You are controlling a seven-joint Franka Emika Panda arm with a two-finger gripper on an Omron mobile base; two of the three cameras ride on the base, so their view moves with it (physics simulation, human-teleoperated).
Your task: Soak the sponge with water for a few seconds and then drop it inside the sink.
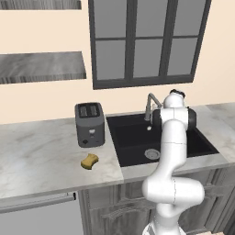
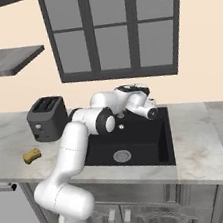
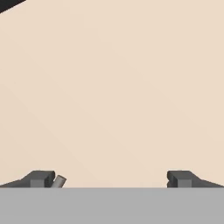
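Observation:
The small yellow-orange sponge (image 1: pixel 89 161) (image 2: pixel 32 155) lies on the marble counter in front of the toaster, left of the sink. The black sink (image 1: pixel 133 133) (image 2: pixel 144 140) has a round silver drain (image 1: pixel 152 154) and a grey gooseneck faucet (image 1: pixel 151 103) at its back edge. The water is out of view. My gripper (image 2: pixel 153 111) (image 3: pixel 111 178) hangs above the back of the basin near the faucet, far from the sponge. It faces the beige wall, open, with only the tip of a grey rod showing between its fingertips (image 3: pixel 43 178).
A dark grey toaster (image 1: pixel 89 124) (image 2: pixel 47 118) stands on the counter just left of the sink. A dark-framed window (image 1: pixel 147 41) and grey wall shelves (image 1: pixel 41 66) sit above the counter. Bare marble counter (image 1: pixel 36 151) stretches left of the sponge.

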